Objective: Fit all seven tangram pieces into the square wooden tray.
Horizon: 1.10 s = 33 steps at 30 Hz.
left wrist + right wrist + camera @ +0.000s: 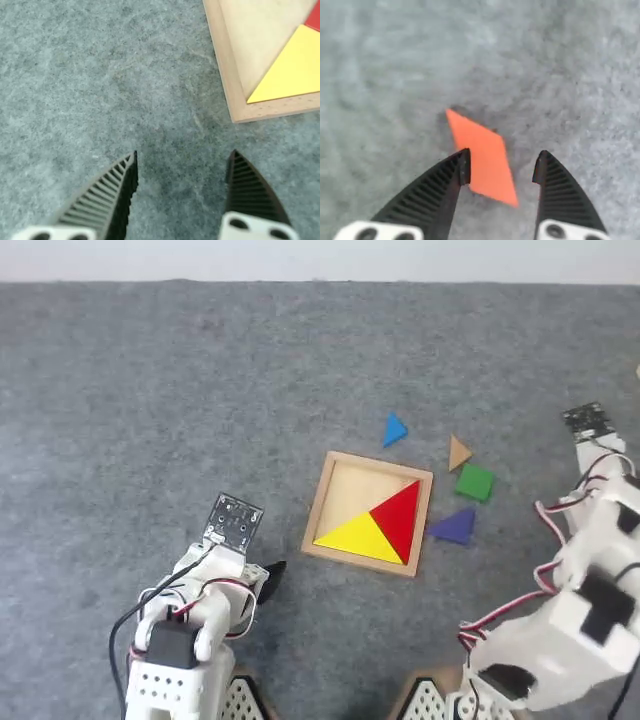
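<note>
Hovering my right gripper [503, 151] part open and empty astride the orange piece [482, 155] lying flat on the mat [570, 75], ready to pinch it, while my left gripper [184, 152] sits open, empty, beside the tray [318, 500]

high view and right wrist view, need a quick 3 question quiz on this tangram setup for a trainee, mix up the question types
1. True or false: the green square wooden piece lies on the grey carpet, outside the square wooden tray.
2. How many pieces lie in the tray? A) one B) two C) four
3. Fill in: in the right wrist view, the flat parallelogram piece between the open fingers of the right gripper is coloured ____.

Key:
1. True.
2. B: the yellow triangle and the red triangle.
3. Orange.
</note>
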{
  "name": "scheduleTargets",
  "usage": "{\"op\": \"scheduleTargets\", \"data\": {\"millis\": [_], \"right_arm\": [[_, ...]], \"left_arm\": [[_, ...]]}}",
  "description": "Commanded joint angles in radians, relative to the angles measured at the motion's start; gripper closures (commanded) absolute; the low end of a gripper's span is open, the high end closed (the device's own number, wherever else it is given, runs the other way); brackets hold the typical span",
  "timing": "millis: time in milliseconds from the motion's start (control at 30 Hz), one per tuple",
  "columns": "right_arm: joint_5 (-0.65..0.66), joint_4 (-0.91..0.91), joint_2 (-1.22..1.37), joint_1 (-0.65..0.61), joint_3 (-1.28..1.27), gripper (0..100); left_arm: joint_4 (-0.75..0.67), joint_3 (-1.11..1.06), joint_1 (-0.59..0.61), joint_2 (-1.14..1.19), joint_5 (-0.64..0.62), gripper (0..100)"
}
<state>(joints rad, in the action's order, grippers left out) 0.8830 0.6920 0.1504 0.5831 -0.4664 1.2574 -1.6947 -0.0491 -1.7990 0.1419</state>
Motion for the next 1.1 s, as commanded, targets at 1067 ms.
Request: {"op": "scheduleTargets", "data": {"millis": [1067], "right_arm": [[0.06, -0.042, -0.315, -0.022, -0.408, 77.2]], "left_arm": [[0.005, 0.012, -0.008, -0.017, -0.006, 72]]}}
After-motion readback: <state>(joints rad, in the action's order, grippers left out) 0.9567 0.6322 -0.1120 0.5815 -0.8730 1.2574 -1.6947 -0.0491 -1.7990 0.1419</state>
